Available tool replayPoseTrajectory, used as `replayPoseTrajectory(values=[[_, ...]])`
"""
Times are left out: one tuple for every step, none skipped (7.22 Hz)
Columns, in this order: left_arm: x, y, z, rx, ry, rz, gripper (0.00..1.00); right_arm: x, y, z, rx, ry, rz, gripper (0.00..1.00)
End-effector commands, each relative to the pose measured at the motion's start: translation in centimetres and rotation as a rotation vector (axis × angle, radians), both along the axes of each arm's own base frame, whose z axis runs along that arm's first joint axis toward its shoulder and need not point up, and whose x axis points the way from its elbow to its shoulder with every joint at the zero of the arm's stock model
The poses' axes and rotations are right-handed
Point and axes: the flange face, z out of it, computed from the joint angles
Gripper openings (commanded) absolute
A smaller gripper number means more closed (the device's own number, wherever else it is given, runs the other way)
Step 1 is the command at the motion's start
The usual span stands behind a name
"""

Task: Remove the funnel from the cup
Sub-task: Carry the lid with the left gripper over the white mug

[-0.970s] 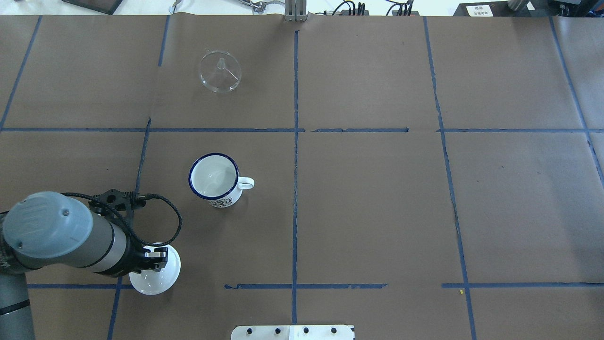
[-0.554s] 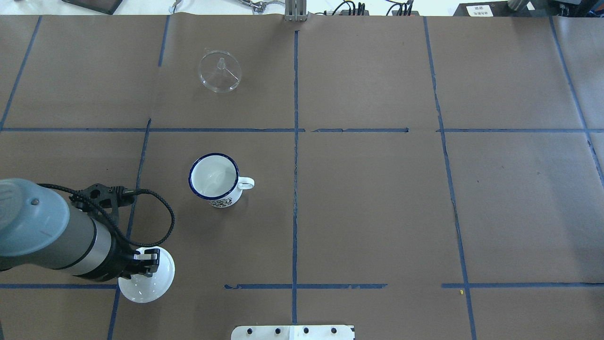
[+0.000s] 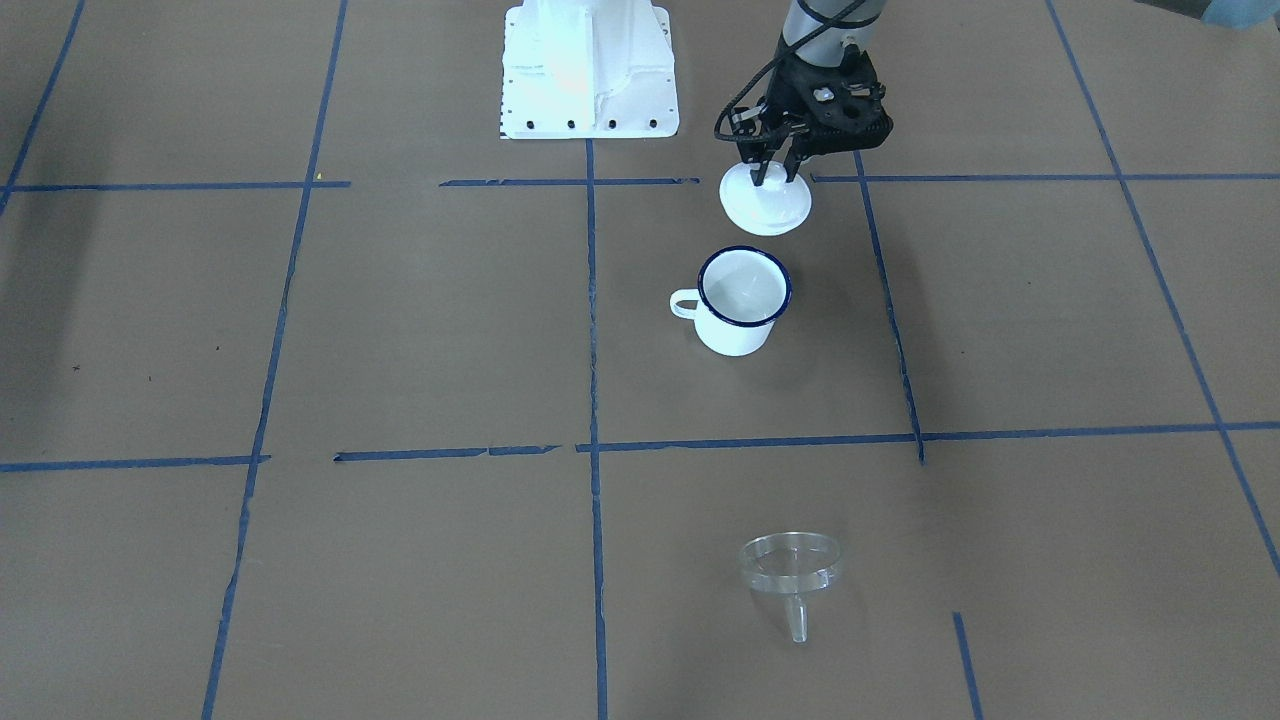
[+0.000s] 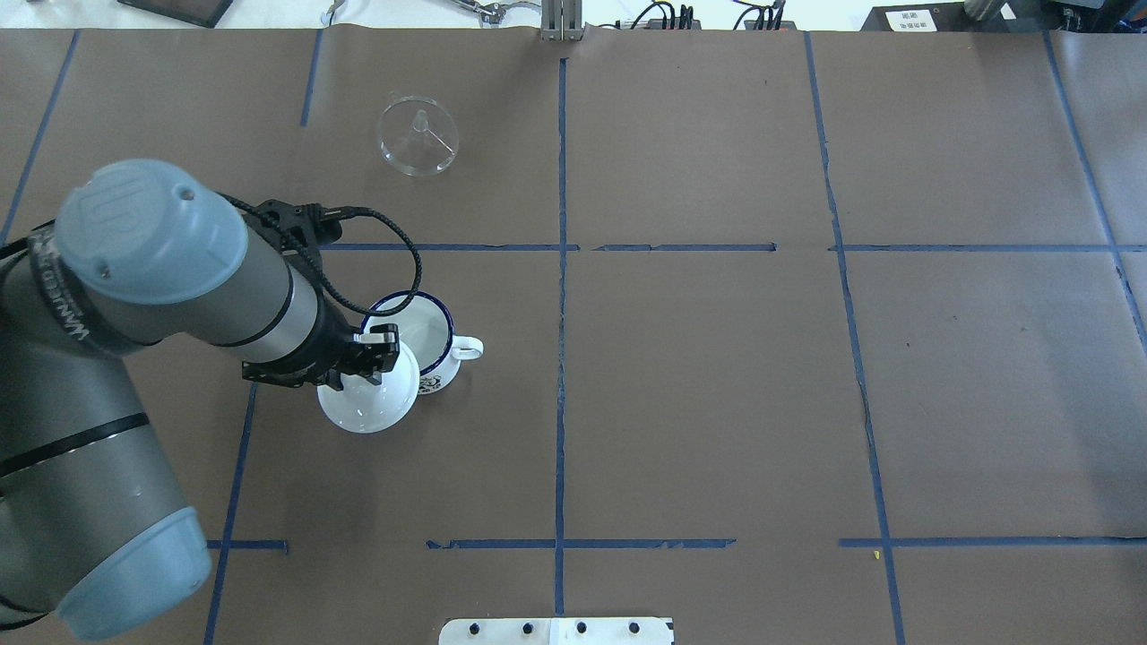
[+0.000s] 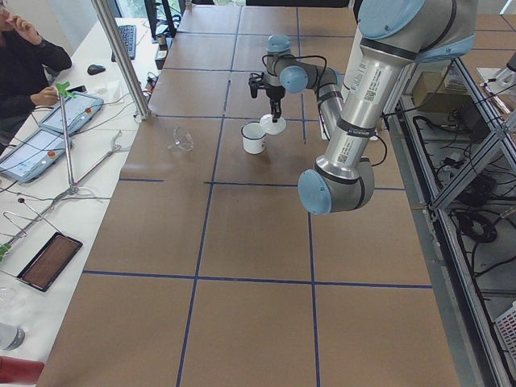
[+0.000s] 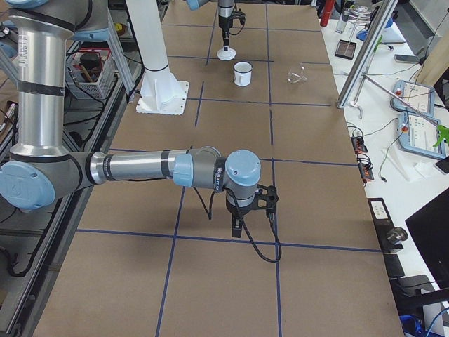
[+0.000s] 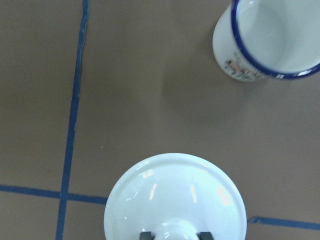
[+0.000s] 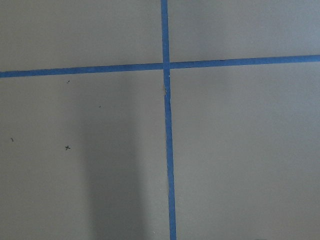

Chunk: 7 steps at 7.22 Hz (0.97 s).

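The clear funnel [image 4: 418, 136] lies on the table at the far side, well apart from the cup, its rim on the paper [image 3: 790, 562]. The white cup [image 4: 432, 324] with a dark blue rim stands upright and holds nothing [image 3: 742, 300]. My left gripper [image 4: 376, 348] is shut on the knob of a white round lid [image 4: 367, 408] and holds it just on the robot's side of the cup [image 3: 765, 208]. The left wrist view shows the lid [image 7: 175, 200] below and the cup [image 7: 270, 40] at the upper right. My right gripper [image 6: 242, 223] shows only in the exterior right view; it is empty, but I cannot tell whether it is open.
The table is covered in brown paper with blue tape lines [image 4: 561, 269]. The white robot base plate [image 3: 588, 70] sits at the near edge. Operators' desks with tablets [image 5: 48, 129] stand beyond the far edge.
My left arm has carried the lid from the front left of the table forward and right, up beside the cup. The funnel and cup have not moved.
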Motion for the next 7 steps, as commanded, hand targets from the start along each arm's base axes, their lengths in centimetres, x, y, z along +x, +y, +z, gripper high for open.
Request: replayPoseTrajectory(values=[[0.2,-3.9,-1.0,0.017,-0.016,-0.029,0.0,0.1,-0.1,-0.2,0.004,0.0,0.001,1.0],[0.9,-5.6,-0.9,0.023,-0.035,-0.025,0.0,0.1,-0.1,-0.2,0.004,0.0,0.001,1.0],[1.9,-6.6,-0.6,0.015,-0.05,-0.026,0.0,0.1,-0.1,-0.2,0.004,0.0,0.001,1.0],[2.5,-7.3,-0.4,0.011,-0.06,-0.026,0.0,0.0,-0.1,-0.2,0.004,-0.001,0.001,1.0],[2.9,-6.9,-0.5,0.01,-0.06,-0.016,0.0,0.0,-0.1,-0.3,0.005,-0.001,0.001,1.0],[3.4,-6.9,-0.2,0.004,-0.065,-0.011,0.0,0.0,-0.1,-0.3,0.005,-0.001,0.001,1.0],[4.1,-6.3,0.1,0.002,-0.071,0.003,0.0,0.0,-0.1,-0.3,0.005,-0.003,0.001,1.0]])
